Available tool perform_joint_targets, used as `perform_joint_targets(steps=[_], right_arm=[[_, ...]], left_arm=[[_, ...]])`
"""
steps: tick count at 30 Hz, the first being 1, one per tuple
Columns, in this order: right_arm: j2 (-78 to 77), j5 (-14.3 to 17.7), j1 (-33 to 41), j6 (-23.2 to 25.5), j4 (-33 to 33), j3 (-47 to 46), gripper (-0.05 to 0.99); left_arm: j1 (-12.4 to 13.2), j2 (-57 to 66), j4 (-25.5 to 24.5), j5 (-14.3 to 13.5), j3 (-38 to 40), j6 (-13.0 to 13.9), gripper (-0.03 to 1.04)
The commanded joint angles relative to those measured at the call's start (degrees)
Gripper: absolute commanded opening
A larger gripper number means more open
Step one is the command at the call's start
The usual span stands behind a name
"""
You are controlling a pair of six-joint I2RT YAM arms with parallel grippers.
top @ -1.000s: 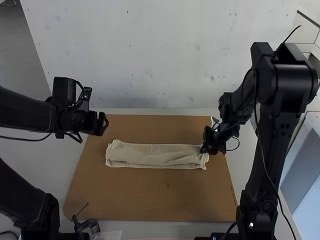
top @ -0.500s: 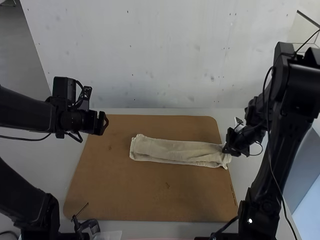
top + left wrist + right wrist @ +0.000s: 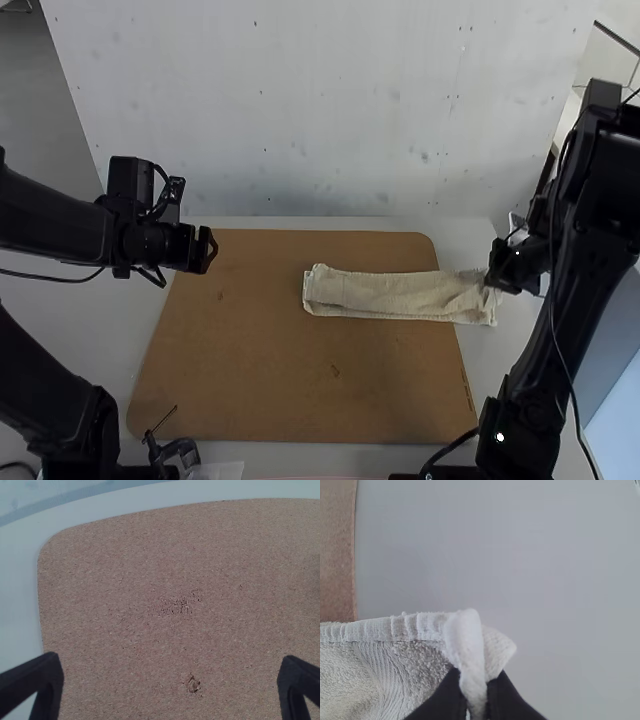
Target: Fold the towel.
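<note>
Towel's end in right gripper

High view: towel (image 3: 385, 295), a narrow strip, overhangs board (image 3: 280, 380) toward two o'clock, its end at right gripper (image 3: 497, 277); left gripper (image 3: 209, 250) near ten; left wrist view: fingers (image 3: 47, 680) wide; right wrist view: fingers (image 3: 445, 700) pinching towel.

And the count is on, folks: one towel (image 3: 385, 295), one brown board (image 3: 250, 350), and one table (image 3: 462, 250) under the lot! Two arms in play, one left arm (image 3: 55, 215) and one right arm (image 3: 545, 350), and that makes two grippers, one left gripper (image 3: 208, 250), one right gripper (image 3: 497, 277). Over to the left wrist view: two fingers (image 3: 47, 685), one rounded board corner, one dark scuff (image 3: 177, 605) and one little flake (image 3: 193, 683)! Now the right wrist view, two more fingers (image 3: 439, 700), taking the finger tally to four! And one small black gadget (image 3: 175, 452) in the high view!
</note>
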Motion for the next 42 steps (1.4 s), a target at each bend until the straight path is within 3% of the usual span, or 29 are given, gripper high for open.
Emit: perform_joint_targets(steps=[1, 10, 20, 27, 36, 42], right_arm=[[2.76, 1.28, -1.17, -0.97, 0.58, 2.28, 0.02], [7.06, 3.39, -4.24, -2.55, 1.63, 6.58, 0.02], [4.6, 3.21, -4.16, -2.28, 0.75, 7.99, 0.02], [-0.14, 3.12, -3.37, -1.49, -3.64, 9.22, 0.02], [-10.34, 2.15, 2.0, 1.32, -11.46, 9.83, 0.02], [-16.05, 1.72, 10.26, 5.63, -14.8, 8.08, 0.02]], left_arm=[[0.28, -0.09, 0.46, 0.65, -0.23, 0.44, 0.96], [0.55, 0.08, 0.46, 0.65, -0.41, 0.44, 0.96], [0.28, 0.35, 0.55, 0.65, -0.32, 0.35, 0.96], [0.37, 0.17, 0.55, 0.65, -0.41, 0.35, 0.96], [0.37, -0.18, 0.55, 0.82, -0.67, 0.35, 0.96], [0.2, 0.08, 0.55, 0.91, -0.76, 0.26, 0.96]])
